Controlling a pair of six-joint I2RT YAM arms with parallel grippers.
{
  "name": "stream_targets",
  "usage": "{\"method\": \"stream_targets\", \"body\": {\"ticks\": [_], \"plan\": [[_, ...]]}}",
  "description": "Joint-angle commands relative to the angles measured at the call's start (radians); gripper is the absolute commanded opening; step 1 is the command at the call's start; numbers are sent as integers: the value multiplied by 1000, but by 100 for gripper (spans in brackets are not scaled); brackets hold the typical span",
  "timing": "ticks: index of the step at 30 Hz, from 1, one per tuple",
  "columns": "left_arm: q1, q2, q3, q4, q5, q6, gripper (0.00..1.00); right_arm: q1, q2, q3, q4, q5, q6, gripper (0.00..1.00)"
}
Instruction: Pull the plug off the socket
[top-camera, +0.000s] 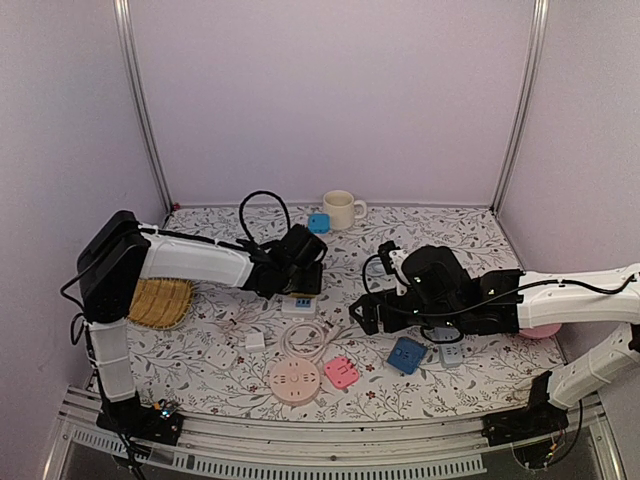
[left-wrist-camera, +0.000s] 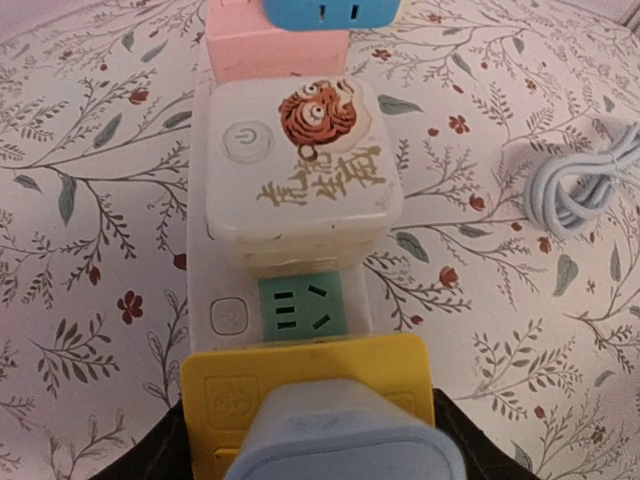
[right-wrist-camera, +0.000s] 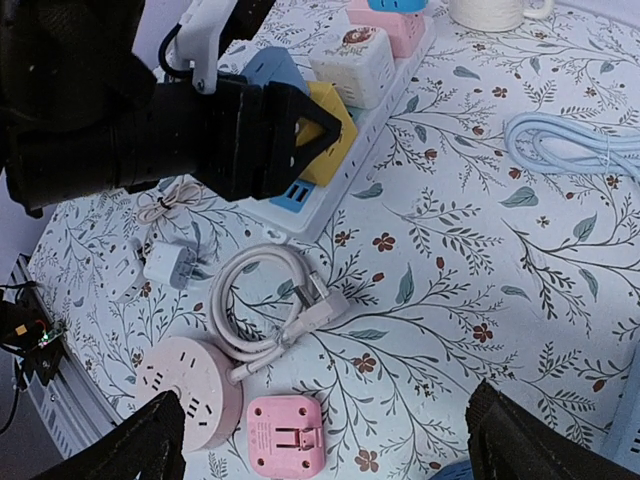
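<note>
A white power strip (left-wrist-camera: 225, 320) lies on the flowered table with several adapters plugged in: pink (left-wrist-camera: 275, 50), a white one with a tiger (left-wrist-camera: 300, 170), and a yellow plug (left-wrist-camera: 310, 365) carrying a pale blue block (left-wrist-camera: 340, 440). A green socket (left-wrist-camera: 300, 305) is bare. My left gripper (top-camera: 300, 275) is shut with its fingers on both sides of the yellow plug (right-wrist-camera: 325, 140), which still sits on the strip (right-wrist-camera: 330, 190). My right gripper (right-wrist-camera: 340, 450) is wide open and empty, above the table to the right of the strip (top-camera: 298, 302).
Under my right gripper (top-camera: 365, 315) lie a white cable coil (right-wrist-camera: 260, 310), a round pink socket (right-wrist-camera: 190, 385) and a pink adapter (right-wrist-camera: 285, 435). A pale blue cable (right-wrist-camera: 570, 145), blue adapters (top-camera: 407, 354), a mug (top-camera: 341, 209) and a woven mat (top-camera: 160, 300) are around.
</note>
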Motion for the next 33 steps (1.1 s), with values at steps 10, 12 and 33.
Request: {"method": "stream_targets", "body": {"ticks": [10,12,33], "plan": [[-125,-70,20,-155,93,12,40,-25,12,15,25,12,43,99],[-125,-65,61,-177,79,30,41,-53,19,4,39,-6,54,99],[-88,-116,-51,-94,123,68,40,-337,554,355,347,-492,95,94]]}}
